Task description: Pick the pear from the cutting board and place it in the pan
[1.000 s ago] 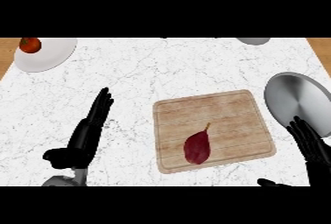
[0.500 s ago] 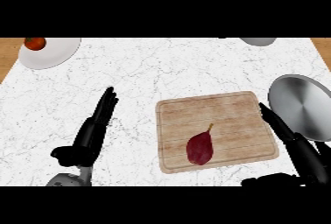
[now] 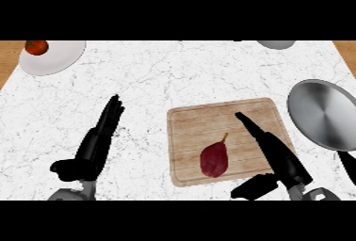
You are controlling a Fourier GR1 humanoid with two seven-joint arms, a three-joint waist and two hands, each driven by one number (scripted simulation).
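Nearest me, my right hand (image 3: 274, 153) sits over the right part of the wooden cutting board (image 3: 230, 141), fingers (image 3: 250, 124) straight and pointing up-left across the wood, thumb (image 3: 254, 186) sticking out left near the board's near edge; it has hold of nothing. My left hand (image 3: 94, 146) is out on the white marble counter (image 3: 181, 75), well left of the board, fingers straight and together pointing away and slightly right, thumb out to the left, also empty. The pear (image 3: 214, 159), dark red with a thin stem angled up-right, lies on the cutting board in its near half, just left of my right hand, between the thumb and the fingers but apart from both as far as I can tell from this angle. The board lies a little skewed on the counter. Right of the board, near but not touching, is the grey metal pan (image 3: 325, 115), round, partly cut by the view's right edge, its dark handle running toward me. Far left corner: a white plate (image 3: 55, 59) with a small red-orange fruit, maybe a tomato (image 3: 36, 46), on its far left rim. Far right edge: part of a pale bowl (image 3: 277, 44), mostly cut off.
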